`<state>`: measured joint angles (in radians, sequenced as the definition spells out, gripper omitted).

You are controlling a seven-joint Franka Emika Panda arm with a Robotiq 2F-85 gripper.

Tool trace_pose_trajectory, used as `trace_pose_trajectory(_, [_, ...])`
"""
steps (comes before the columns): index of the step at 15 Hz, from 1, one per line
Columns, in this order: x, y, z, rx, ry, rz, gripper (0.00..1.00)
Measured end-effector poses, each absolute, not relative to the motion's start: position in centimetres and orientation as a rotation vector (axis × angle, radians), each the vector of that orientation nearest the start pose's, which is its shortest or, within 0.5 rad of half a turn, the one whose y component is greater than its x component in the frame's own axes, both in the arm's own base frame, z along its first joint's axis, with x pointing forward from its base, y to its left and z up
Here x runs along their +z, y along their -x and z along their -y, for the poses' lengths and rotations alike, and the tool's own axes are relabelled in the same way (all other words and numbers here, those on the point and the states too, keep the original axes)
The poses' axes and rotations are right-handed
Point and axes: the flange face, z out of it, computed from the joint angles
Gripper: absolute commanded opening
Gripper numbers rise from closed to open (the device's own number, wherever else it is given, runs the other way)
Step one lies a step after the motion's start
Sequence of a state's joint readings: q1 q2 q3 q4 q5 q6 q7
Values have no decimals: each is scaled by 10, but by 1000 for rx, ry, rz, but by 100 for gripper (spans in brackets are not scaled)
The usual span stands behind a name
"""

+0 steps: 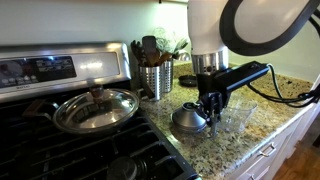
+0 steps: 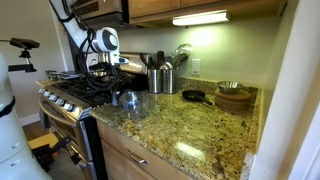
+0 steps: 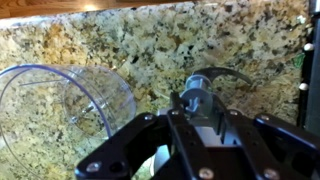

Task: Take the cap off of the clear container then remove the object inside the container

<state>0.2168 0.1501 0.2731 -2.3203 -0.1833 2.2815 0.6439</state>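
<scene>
The grey domed cap (image 1: 188, 118) sits knob-up on the bench (image 1: 275, 105), off the clear container (image 3: 60, 100), which stands open and empty nearby. The object (image 3: 203, 90), small with a dark curved stem, is clamped in the pincer (image 3: 195, 112).

The clear container (image 3: 58, 105) is cut off at the wrist view's left edge.

Dim overall; under-cabinet lamp (image 2: 198, 18) glows bright; glare on the granite counter (image 2: 190, 150); wrist view soft, blurred.

The cap (image 1: 188, 120) is glossy metal, the clear container (image 3: 58, 100) smooth plastic (countertop (image 3: 150, 45): polished granite).
</scene>
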Motion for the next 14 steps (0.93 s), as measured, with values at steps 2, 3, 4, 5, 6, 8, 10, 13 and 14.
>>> trace_pose_trajectory(2, [253,-446,-231,180,3316,-36,13])
trace_pose_trajectory(3, [248,-448,-231,184,3318,-39,13])
trace_pose_trajectory(4, [243,-449,-231,189,3319,-44,13])
trace_pose_trajectory(5, [240,-451,-231,194,3318,-49,13])
trace_pose_trajectory(6, [238,-452,-232,194,3317,-50,32])
trace_pose_trajectory(8, [236,-453,-235,192,3317,-47,57])
trace_pose_trajectory(10, [236,-453,-237,188,3318,-41,66])
trace_pose_trajectory(13, [244,-453,-240,164,3315,-36,85])
trace_pose_trajectory(14, [250,-454,-240,146,3311,-41,91])
